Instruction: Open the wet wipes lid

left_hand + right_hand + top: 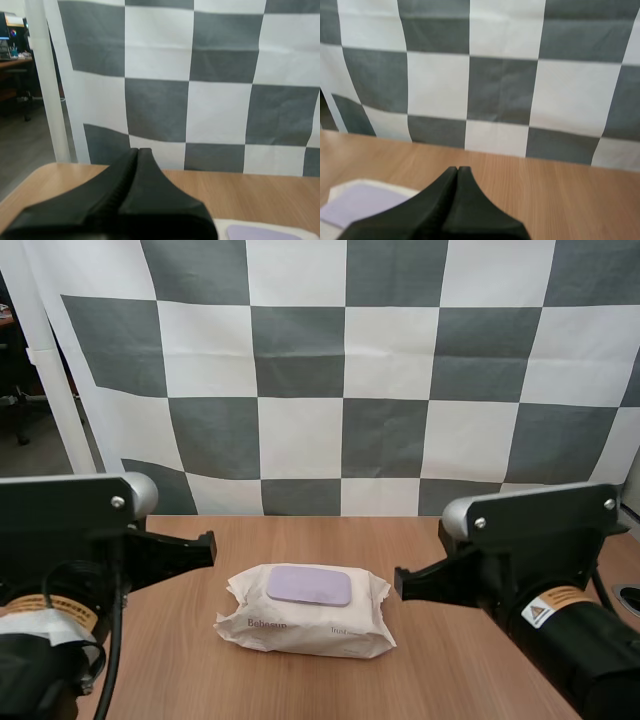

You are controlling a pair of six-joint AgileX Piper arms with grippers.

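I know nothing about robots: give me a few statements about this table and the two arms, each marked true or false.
1. The lilac plastic lid on the soft cream wet wipes pack is closed. True.
2. The pack stands on end. False: it lies flat on the wooden table, lid up.
3. The left jaws and the right jaws are shut on nothing. True.
4. The right jaws grip the lid. False: they hold nothing, off to the pack's side.

Matt wood table (170, 660); crinkly plastic pack (300, 628)
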